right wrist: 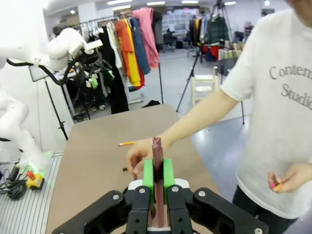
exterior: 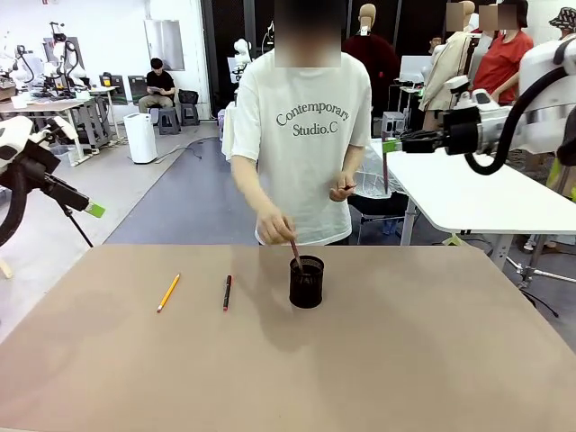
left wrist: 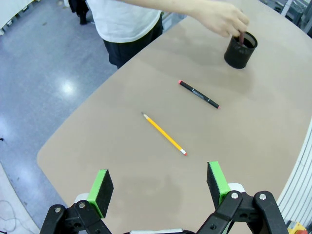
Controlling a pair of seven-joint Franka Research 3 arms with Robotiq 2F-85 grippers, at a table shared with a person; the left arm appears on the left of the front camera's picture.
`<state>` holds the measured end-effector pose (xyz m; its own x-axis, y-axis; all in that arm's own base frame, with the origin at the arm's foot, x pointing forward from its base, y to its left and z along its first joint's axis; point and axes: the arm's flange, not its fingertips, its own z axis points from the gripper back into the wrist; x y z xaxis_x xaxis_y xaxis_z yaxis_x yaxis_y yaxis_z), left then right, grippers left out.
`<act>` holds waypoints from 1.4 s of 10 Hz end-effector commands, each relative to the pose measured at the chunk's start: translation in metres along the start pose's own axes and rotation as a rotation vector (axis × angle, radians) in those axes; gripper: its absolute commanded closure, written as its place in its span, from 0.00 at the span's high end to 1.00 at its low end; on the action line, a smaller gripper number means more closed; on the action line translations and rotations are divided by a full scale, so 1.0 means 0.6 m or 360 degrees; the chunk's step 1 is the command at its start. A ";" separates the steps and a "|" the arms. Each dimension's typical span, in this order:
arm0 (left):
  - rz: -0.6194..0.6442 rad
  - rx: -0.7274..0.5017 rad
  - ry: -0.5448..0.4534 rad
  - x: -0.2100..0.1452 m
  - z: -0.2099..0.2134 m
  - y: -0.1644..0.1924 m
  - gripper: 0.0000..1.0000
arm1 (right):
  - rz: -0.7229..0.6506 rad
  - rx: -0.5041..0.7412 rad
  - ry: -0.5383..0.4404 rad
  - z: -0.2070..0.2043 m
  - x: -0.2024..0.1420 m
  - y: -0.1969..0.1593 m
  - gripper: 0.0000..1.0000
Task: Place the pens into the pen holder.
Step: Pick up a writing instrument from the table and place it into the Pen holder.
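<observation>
Left gripper (left wrist: 158, 178): standing fully open, nothing between its green pads (left wrist: 102, 187), hovering off the left side of the table (exterior: 405, 360).
Orange pencil (left wrist: 163, 134): lying flat just ahead of those jaws, long axis running diagonally to the gap.
Dark pen (left wrist: 199, 94): lying beyond the pencil, roughly parallel to it.
Right gripper (right wrist: 157, 168): clamping shut on a reddish-brown pen (right wrist: 157, 146), well above the table at the far right.
Pen holder (exterior: 306, 286): standing upright mid-table; a person's hand (exterior: 274, 225) is holding another stick at its mouth.
Key relation: I am judging the holder to be lying below and left of the held pen.
View difference: front view is giving me the held pen's vertical hang; right wrist view is giving the pads' bite.
</observation>
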<state>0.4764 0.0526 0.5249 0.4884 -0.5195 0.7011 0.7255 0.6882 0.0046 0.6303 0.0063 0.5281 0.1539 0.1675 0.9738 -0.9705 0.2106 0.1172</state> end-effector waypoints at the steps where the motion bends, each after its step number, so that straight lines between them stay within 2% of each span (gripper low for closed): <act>1: -0.0012 0.0000 -0.0001 0.000 0.001 0.000 1.00 | -0.0017 -0.0116 0.0031 0.021 0.000 0.016 0.00; 4: -0.0012 0.0000 -0.0001 0.000 0.001 0.000 1.00 | 0.0007 -0.0160 0.0013 0.042 -0.006 0.018 0.00; 5: -0.0012 0.0000 -0.0001 0.000 0.001 0.000 1.00 | 0.0030 -0.0153 -0.0046 0.046 -0.008 0.017 0.00; 6: -0.0012 0.0000 -0.0001 0.000 0.001 0.000 1.00 | 0.0063 -0.0159 -0.0037 0.044 -0.013 0.018 0.00; 7: -0.0012 0.0000 -0.0001 0.000 0.001 0.000 1.00 | -0.0009 -0.0139 0.0012 0.048 -0.006 0.005 0.00; 14: -0.0012 0.0000 -0.0001 0.000 0.001 0.000 1.00 | -0.0009 -0.0139 0.0012 0.048 -0.006 0.005 0.00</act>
<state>0.4764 0.0527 0.5249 0.4884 -0.5195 0.7011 0.7254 0.6883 0.0047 0.6215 -0.0211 0.5282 0.1558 0.1737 0.9724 -0.9509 0.2927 0.1000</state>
